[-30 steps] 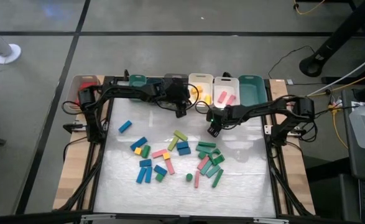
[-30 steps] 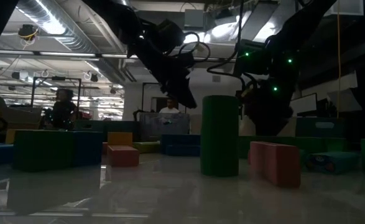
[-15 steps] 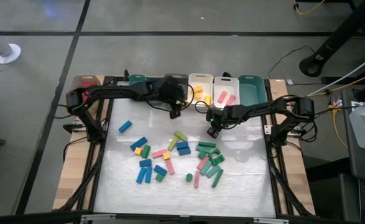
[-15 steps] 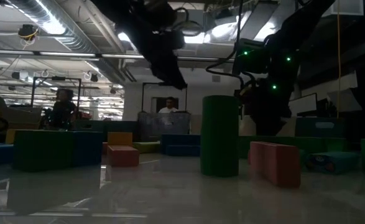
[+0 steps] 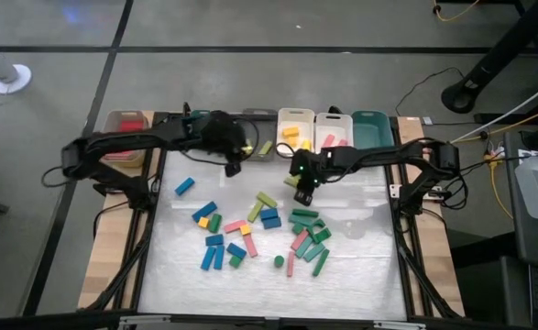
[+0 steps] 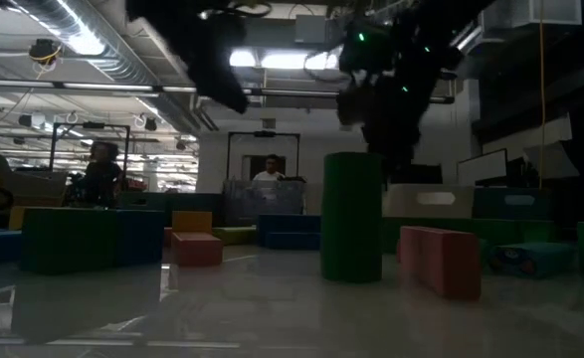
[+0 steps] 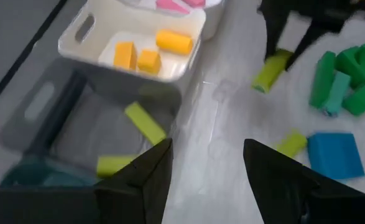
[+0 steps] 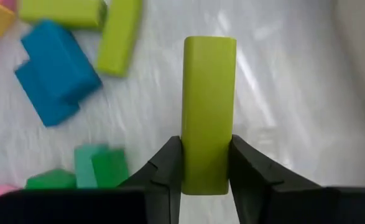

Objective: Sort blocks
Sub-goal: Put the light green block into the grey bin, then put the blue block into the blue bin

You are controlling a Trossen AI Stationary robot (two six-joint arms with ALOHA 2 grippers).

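My right gripper (image 5: 302, 188) is shut on a lime bar (image 8: 208, 106) over the table's far middle, just beyond the pile of blue, green, pink, lime and yellow blocks (image 5: 264, 229). The left wrist view shows this gripper (image 7: 281, 43) with the bar (image 7: 270, 70) in it. My left gripper (image 5: 233, 166) is open and empty near the far edge, beside the grey bin (image 5: 250, 137), which holds lime bars (image 7: 146, 122). My right gripper pinches the lime bar's two long sides (image 8: 207, 171) between its two fingers, near one end. The fingers come from above, pointing down, and stand across the bar. The bar sticks out sideways from the fingertips, about level, clear of the table.
Bins line the far edge: tan with red blocks (image 5: 126, 124), teal (image 5: 200, 117), grey, white with yellow blocks (image 5: 294, 130), white with pink blocks (image 5: 333, 137), teal (image 5: 371, 133). A lone blue bar (image 5: 184, 186) lies at the left. A dark green cylinder (image 6: 351, 214) stands upright.
My left gripper has gone toward the table's left edge along the row of bins, uncovering the grey bin. My right gripper has gone a little toward the table's left edge.
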